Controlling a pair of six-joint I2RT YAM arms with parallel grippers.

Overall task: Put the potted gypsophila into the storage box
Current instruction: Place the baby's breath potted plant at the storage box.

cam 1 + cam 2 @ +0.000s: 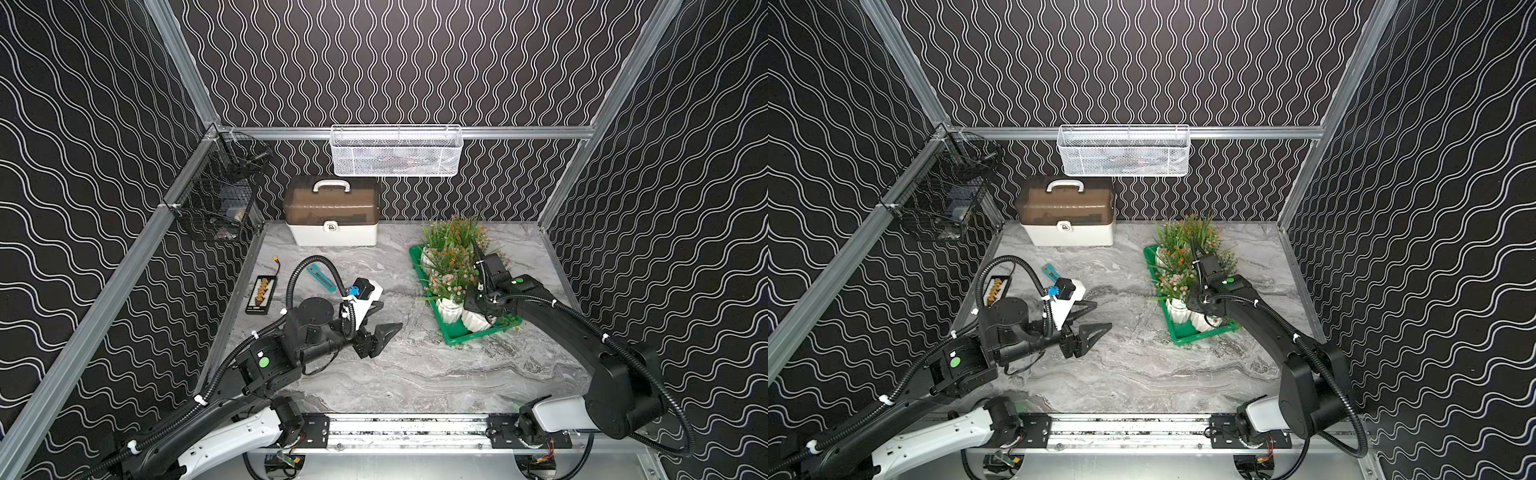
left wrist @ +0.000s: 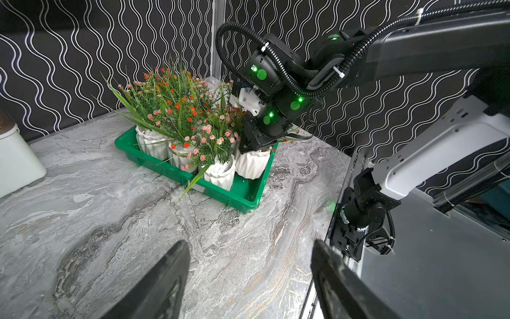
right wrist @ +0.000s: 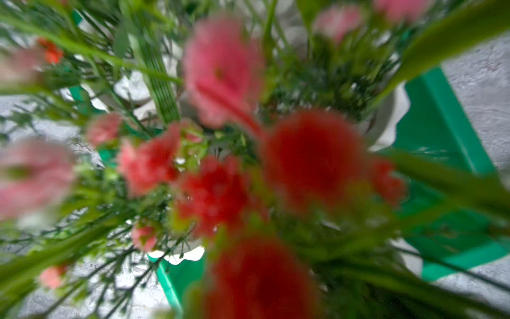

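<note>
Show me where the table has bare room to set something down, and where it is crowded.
Free: the wide table front between the left gripper, the storage box and the front rail; also the strip between the white case and the box. Crowded: the box, packed with potted gypsophila, right gripper among them, and around the teal tool.

Storage box [image 1: 461, 336]: shallow bright green plastic tray, low raised rim, flat on the worktop's far right quarter, long sides slanting toward the right edge on the way forward. Potted gypsophila [image 1: 451, 266]: white ribbed pots [image 2: 220, 174] upright, packed touching in two rows inside; grassy green stems, tiny pink and orange-red flowers massed above, hiding the count. End pot [image 2: 252, 165] beside bare green floor; seated or not, unclear.
</note>
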